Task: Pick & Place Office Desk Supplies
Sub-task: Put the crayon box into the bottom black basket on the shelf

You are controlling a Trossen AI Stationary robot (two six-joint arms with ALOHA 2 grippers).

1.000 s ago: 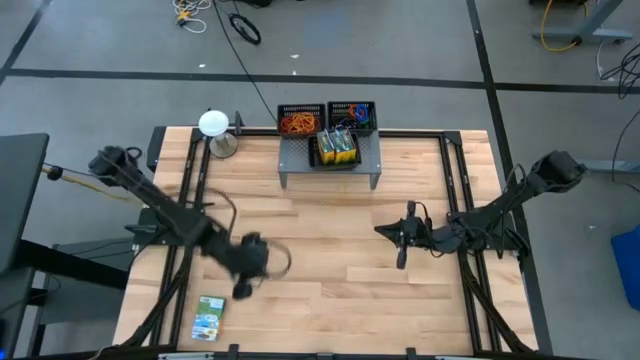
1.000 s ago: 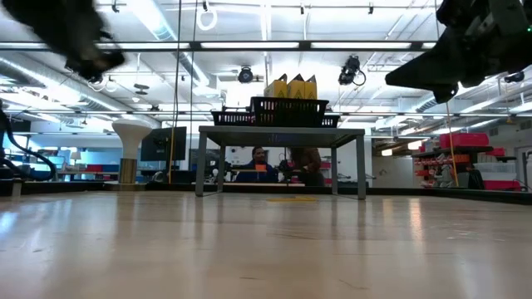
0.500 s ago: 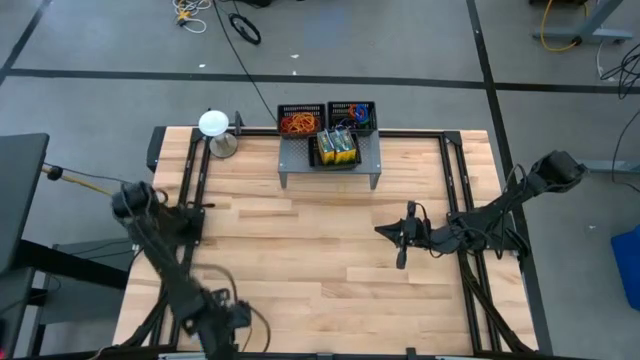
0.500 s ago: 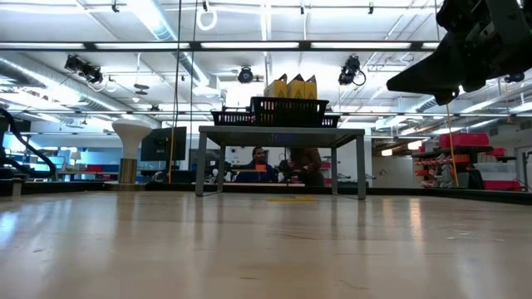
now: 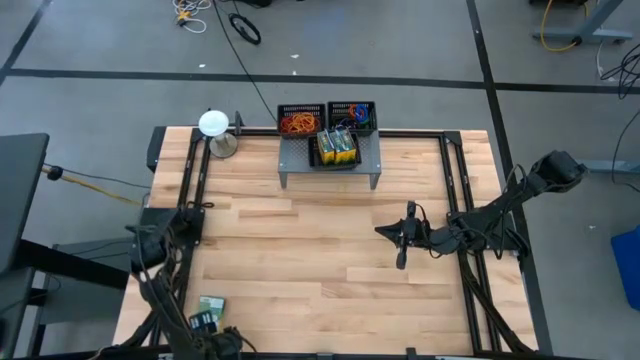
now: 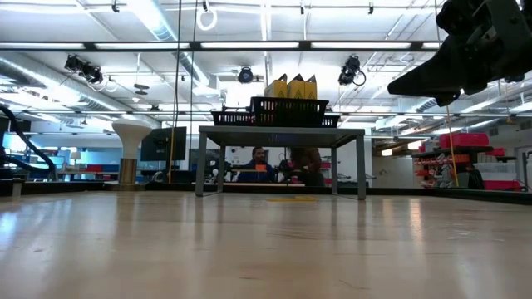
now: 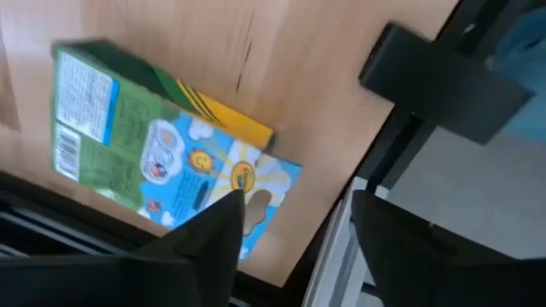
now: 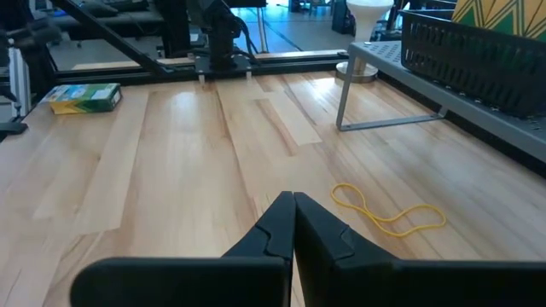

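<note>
A green-white card box [image 7: 162,162] lies flat on the table by the near left corner and also shows in the high view [image 5: 209,307]. My left gripper [image 7: 294,209] is open just above the box's near end, over the table's near edge [image 5: 205,328]. My right gripper [image 8: 294,203] is shut and empty, held above the table right of centre [image 5: 401,256]. A yellow rubber band [image 8: 388,213] lies on the wood ahead of it. Black mesh trays with orange bands [image 5: 300,122], mixed coloured bands [image 5: 352,114] and yellow-green boxes [image 5: 335,150] stand on the grey shelf [image 5: 365,165].
The grey perforated shelf stands at the far middle of the table. A white flared, flat-topped thing on a metal base is at the far left. Black frame rails [image 5: 190,200] run along both table sides. People sit in the room beyond the table [image 6: 259,158].
My left gripper has swept from left of the table's middle toward the near edge and now hangs over the green-white box. The box has stayed where it was.
</note>
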